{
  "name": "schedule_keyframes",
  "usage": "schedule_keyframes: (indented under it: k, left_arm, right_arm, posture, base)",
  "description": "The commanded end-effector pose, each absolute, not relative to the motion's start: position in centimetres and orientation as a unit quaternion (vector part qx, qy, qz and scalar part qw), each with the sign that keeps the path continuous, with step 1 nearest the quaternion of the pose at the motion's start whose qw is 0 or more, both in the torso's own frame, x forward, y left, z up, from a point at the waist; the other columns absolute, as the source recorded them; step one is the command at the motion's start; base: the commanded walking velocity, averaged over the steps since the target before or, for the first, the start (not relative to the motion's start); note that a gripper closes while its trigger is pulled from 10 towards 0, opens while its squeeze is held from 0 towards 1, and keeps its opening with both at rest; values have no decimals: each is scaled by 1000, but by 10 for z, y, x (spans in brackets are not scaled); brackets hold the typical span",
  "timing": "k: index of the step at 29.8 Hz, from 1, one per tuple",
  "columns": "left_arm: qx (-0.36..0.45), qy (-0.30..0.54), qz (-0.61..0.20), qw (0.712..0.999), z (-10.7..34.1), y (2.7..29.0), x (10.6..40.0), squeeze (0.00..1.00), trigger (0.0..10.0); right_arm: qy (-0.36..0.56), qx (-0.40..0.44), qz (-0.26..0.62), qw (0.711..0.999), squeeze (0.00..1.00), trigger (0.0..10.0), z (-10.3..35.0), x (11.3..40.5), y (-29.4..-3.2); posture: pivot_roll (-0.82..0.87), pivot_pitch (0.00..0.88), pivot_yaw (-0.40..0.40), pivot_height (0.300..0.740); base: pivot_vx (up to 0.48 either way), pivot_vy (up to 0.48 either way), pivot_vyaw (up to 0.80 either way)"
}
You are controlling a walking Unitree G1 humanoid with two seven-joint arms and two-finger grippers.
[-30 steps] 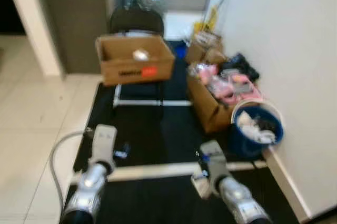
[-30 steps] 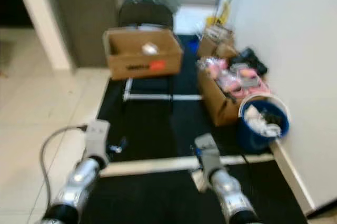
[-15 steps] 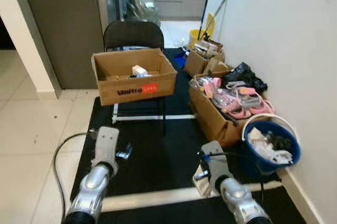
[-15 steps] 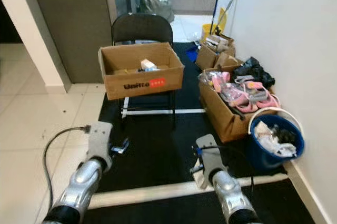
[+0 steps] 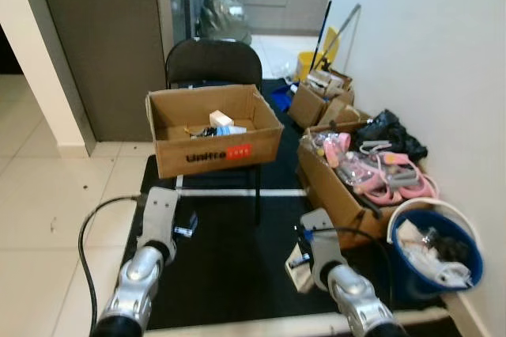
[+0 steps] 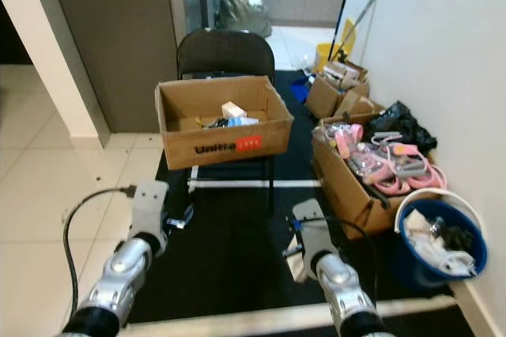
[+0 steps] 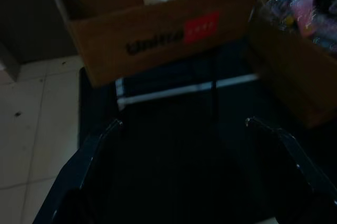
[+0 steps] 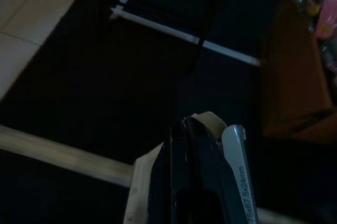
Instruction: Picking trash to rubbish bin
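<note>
My right gripper was pinched on a small pale carton, a flat box with printed dimensions along its edge, my black fingers pressed against its side. In the head view that carton sat at the end of my right arm, held low over the black mat. My left gripper hung spread wide with nothing between its fingers, pointed at the mat below the chair.

Ahead of both arms stood a black folding chair carrying an open cardboard box with a red label on its front; a small white box and some other bits lay inside. To my right, against the white wall, a second cardboard box was piled with pink and clear items. Just beside it, nearer to me, was the blue bucket with a white rim, already holding crumpled white and dark rubbish. Further back along the wall were smaller open cardboard boxes, a yellow bucket and a mop handle. A black cable looped over the pale floor tiles by my left arm.
</note>
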State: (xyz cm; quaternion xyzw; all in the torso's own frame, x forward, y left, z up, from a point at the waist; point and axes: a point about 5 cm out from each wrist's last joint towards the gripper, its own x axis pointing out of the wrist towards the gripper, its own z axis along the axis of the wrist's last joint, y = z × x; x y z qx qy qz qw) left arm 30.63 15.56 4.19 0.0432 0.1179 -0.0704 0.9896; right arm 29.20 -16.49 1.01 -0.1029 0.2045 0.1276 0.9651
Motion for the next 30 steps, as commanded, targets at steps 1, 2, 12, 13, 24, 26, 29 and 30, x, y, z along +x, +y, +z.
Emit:
schedule_keyframes:
  k: [1,2,12,13,24,26,29,30]
  left_arm:
    - [47,124,-68,989,39,158,304,0,10000]
    - [46,122,-69,989,40,158,304,0,10000]
    - [45,117,-68,990,41,158,305,0,10000]
    - [45,117,-68,990,41,158,305,0,10000]
    - [55,113,-75,989,43,158,306,0,10000]
    - [55,113,-75,989,44,158,307,0,10000]
    - [56,111,-76,989,45,157,307,0,10000]
    - [59,111,-77,989,45,157,308,0,10000]
  right_arm:
    - [202,-97,126,966,0,10000,11,293,-164]
    - [201,-96,126,967,0,10000,11,293,-164]
    - [198,-85,121,969,0,10000,13,295,-164]
    - [198,-85,121,969,0,10000,13,295,-164]
    - [172,-72,124,975,0,10000,26,306,-157]
    - [169,-72,125,975,0,10000,28,307,-156]
    - [165,-71,125,976,0,10000,30,310,-156]
    - [165,-73,128,975,0,10000,30,310,-156]
  posture:
    - [-60,37,-39,740]
    - [-59,40,-42,740]
    - [-58,43,-42,740]
    - [-58,43,-42,740]
    - [-56,46,-41,740]
    - [-55,46,-42,740]
    - [-55,47,-42,740]
    - [-55,46,-42,740]
  base:
    - [416,0,0]
    - [409,0,0]
    - [407,0,0]
    - [405,0,0]
    - [405,0,0]
    - [405,0,0]
    - [405,0,0]
    - [405,0,0]
